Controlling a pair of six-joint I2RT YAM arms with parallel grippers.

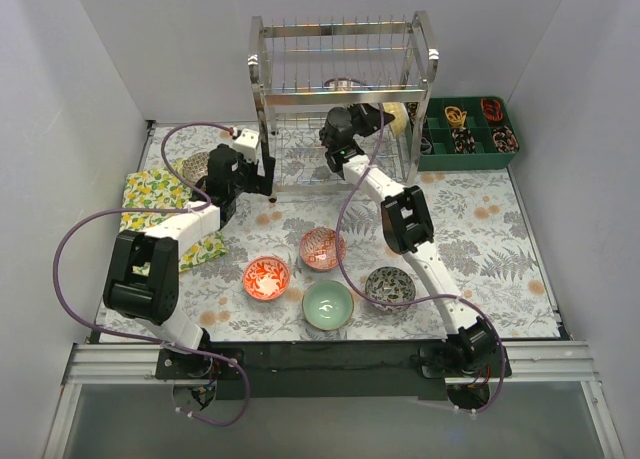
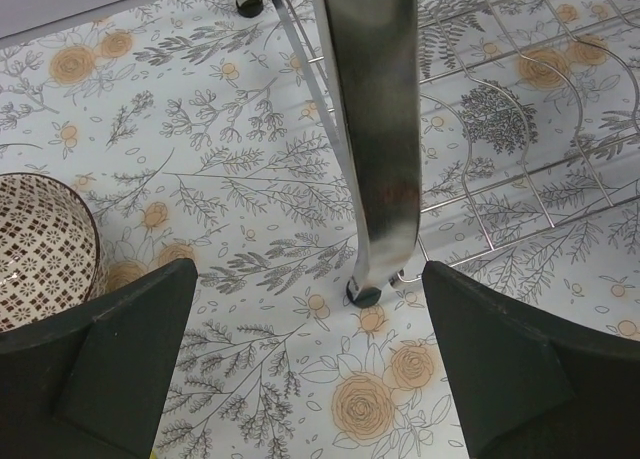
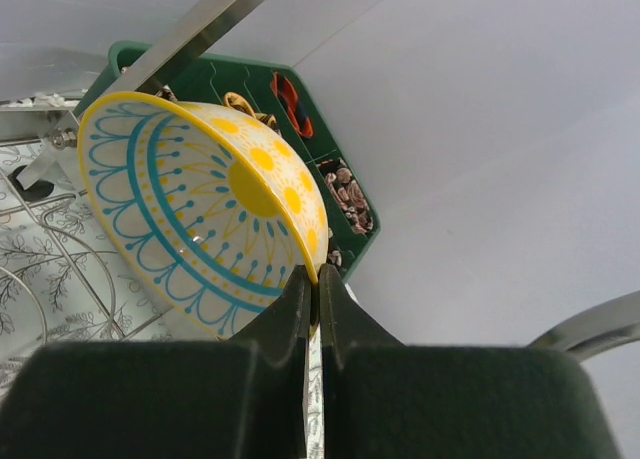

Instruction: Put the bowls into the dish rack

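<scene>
At the far left a lemon-print cloth (image 1: 160, 204) lies on the bench (image 1: 480, 239), with the dark grey patterned bowl (image 2: 40, 249) just beyond it. The left gripper (image 2: 310, 369) hangs low beside that bowl, fingers spread and empty, facing the near-left leg (image 2: 375, 179) of the dish rack (image 1: 345, 99). In the middle, nearer the arms, sit the orange-red bowl (image 1: 267, 277), the pink-red bowl (image 1: 322, 248), the pale green bowl (image 1: 328, 304) and the grey speckled bowl (image 1: 389, 287). Further right, the right gripper (image 3: 312, 279) pinches the rim of the yellow-centred bowl (image 3: 200, 209), tipped on edge at the right end of the rack's lower tier. I can't tell whether it touches the wires. This looks like the placing step: I'd say the bowl next needs easing down between prongs, then letting go. The green compartment tray (image 1: 470, 129), just right of the rack, crowds that side.
</scene>
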